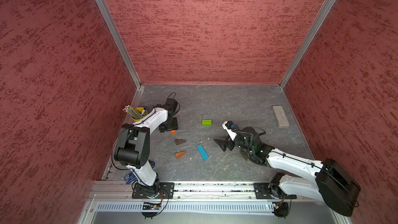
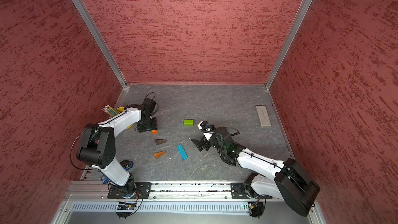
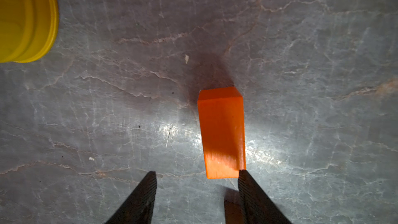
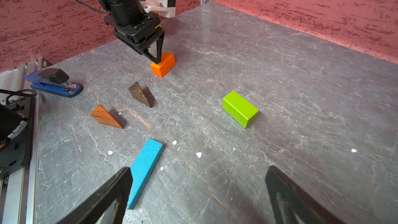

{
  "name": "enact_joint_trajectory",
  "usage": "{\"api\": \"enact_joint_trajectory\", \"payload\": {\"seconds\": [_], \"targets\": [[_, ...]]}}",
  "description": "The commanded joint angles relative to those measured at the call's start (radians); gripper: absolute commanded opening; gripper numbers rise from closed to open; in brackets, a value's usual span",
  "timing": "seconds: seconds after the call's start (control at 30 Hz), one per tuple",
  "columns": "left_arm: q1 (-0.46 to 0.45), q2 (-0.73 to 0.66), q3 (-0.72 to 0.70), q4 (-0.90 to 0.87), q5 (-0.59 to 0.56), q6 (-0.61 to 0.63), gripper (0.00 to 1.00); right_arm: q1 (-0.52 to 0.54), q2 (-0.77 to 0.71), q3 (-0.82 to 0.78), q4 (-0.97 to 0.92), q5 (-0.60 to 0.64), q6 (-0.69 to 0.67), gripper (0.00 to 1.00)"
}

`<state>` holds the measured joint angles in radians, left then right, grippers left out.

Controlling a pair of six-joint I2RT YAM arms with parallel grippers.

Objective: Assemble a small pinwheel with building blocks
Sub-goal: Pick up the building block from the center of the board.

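A: Where is the left gripper?

B: Down at the orange block, not far from the yellow cup. Its jaws stand apart, not clamped on anything. One fingertip touches the block's near corner, and the other is clear of it to the side. The block lies flat on the table.

A: And the right gripper?

B: Spread wide and empty. It is near the middle of the table, just beside the blue bar. In both top views there is a gap between the two.

A: And the rest?

B: All loose, with none touching another.
- The green block sits alone near the middle, farther back than the others.
- The dark wedge lies near the orange block, on the side toward the arms' bases.
- The orange-brown wedge is closer to the front edge.
- The blue bar lies flat between that wedge and the right gripper.

A: Anything besides blocks?

B: A grey slab by the right wall, well apart from everything else — and a blue stapler near the left arm's base.
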<state>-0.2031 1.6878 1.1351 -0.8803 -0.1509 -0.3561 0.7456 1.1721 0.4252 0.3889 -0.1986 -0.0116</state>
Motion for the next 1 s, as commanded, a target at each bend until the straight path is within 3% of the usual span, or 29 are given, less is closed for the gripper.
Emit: {"api": "enact_joint_trajectory", "payload": {"seconds": [0.0, 0.2, 0.6, 0.83, 0.97], "targets": [[-0.001, 0.009, 0.002, 0.047, 0.021, -0.030, 0.62, 0.012, -0.016, 0.006, 0.011, -0.007, 0.012, 0.99], [0.000, 0.022, -0.003, 0.070, 0.036, -0.039, 0.60, 0.012, 0.001, 0.012, 0.015, -0.016, 0.013, 0.99], [0.000, 0.079, -0.010, 0.112, 0.058, -0.037, 0.47, 0.012, 0.008, 0.012, 0.008, -0.019, 0.013, 0.99], [0.001, 0.095, -0.006, 0.110, 0.064, -0.026, 0.31, 0.011, 0.010, 0.011, 0.010, -0.018, 0.013, 0.99], [0.004, 0.106, 0.006, 0.104, 0.074, 0.007, 0.27, 0.011, 0.008, 0.012, 0.010, -0.017, 0.013, 0.99]]}}
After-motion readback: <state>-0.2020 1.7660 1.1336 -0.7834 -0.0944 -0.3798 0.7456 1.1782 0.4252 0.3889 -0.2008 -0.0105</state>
